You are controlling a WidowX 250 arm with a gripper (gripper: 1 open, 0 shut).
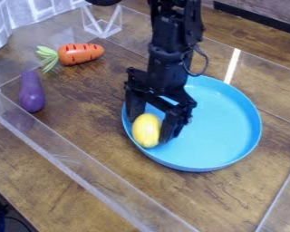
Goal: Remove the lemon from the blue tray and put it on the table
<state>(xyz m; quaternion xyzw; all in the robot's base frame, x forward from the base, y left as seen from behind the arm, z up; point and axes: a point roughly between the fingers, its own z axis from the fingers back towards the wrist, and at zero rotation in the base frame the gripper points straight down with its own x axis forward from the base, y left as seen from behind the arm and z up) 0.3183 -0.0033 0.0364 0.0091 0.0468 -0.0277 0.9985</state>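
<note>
**Straddling the lemon, jaws spread wide**

Hanging straight down over the near-left part of the dish, the black two-fingered gripper [158,118] has its jaws spread wide, one finger on each side of the small smooth bright-yellow oval lemon [147,130]. The fruit sits low between them, bulging out toward the left finger, and nothing here shows a squeeze: the jaws are apart and have no hold on it. Whether either finger actually touches the peel cannot be told from this angle.

And the lemon is inside the large round shallow bright-blue plastic tray [227,122], down on its floor close to the left rim. The right half of the dish is bare blue. The dark arm rises from the gripper up to the top edge of the view, a thin cable looping off its right side.

Out from there, the tray rests on the dark brown wood-plank table [75,145] under a glossy clear sheet that catches streaks of light. Well off to the left, a small purple eggplant [33,91] lies on the wood, and beyond it an orange carrot with a green top [77,53] lies on its side, both well apart from the tray.
</note>
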